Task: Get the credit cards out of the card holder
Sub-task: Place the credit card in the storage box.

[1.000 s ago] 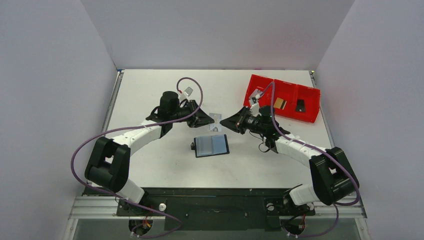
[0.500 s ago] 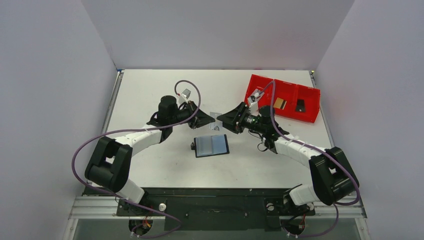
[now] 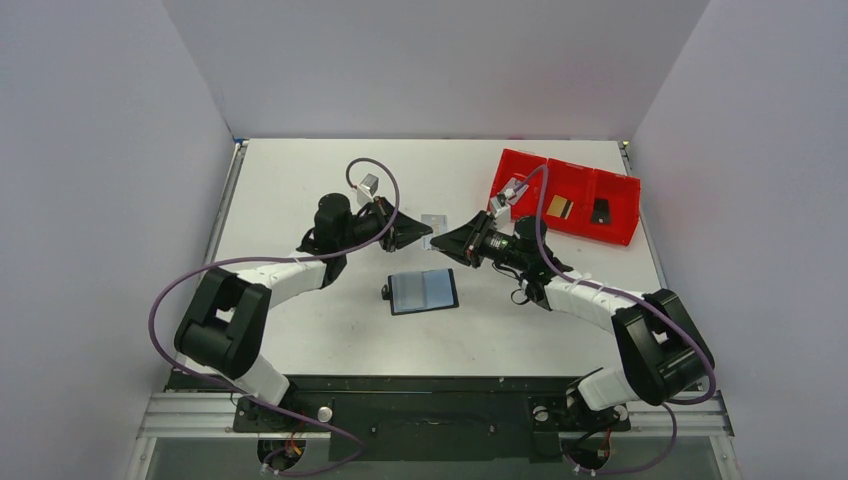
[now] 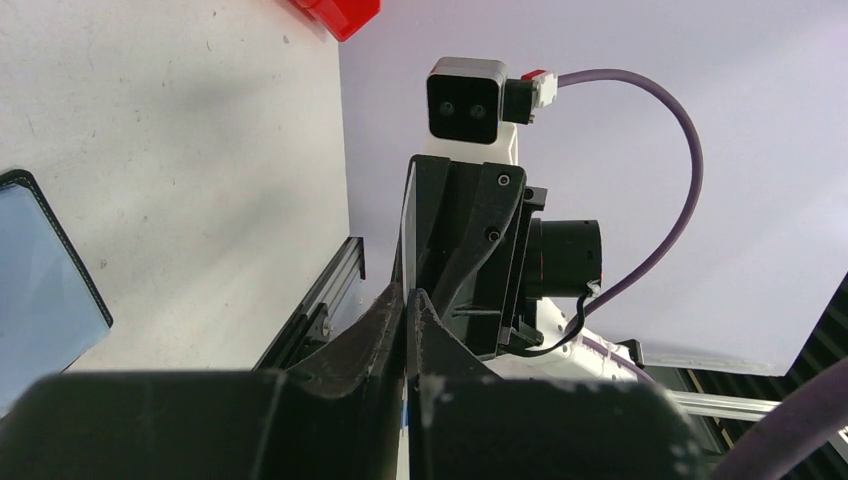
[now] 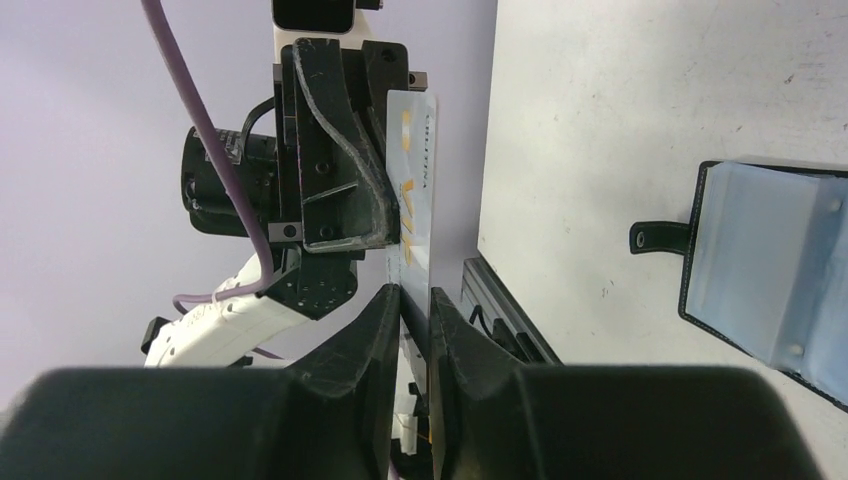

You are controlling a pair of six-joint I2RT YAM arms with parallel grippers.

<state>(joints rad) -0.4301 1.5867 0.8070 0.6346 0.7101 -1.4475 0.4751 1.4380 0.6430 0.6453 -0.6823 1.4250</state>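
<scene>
From above, both arms bend inward to mid-frame, where the left claw (image 3: 422, 230) and right claw (image 3: 448, 240) meet on one raised card (image 3: 434, 218); the open holder (image 3: 423, 290) lies flat just below. Left wrist: the fingers are clenched on the card's edge. Right wrist: the fingers pinch its near end, with the holder at the right edge.

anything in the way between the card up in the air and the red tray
Nothing visible on the table between card and tray. But the left gripper is clamped on the card, which also sits inside the right gripper; the left must let go first.
</scene>
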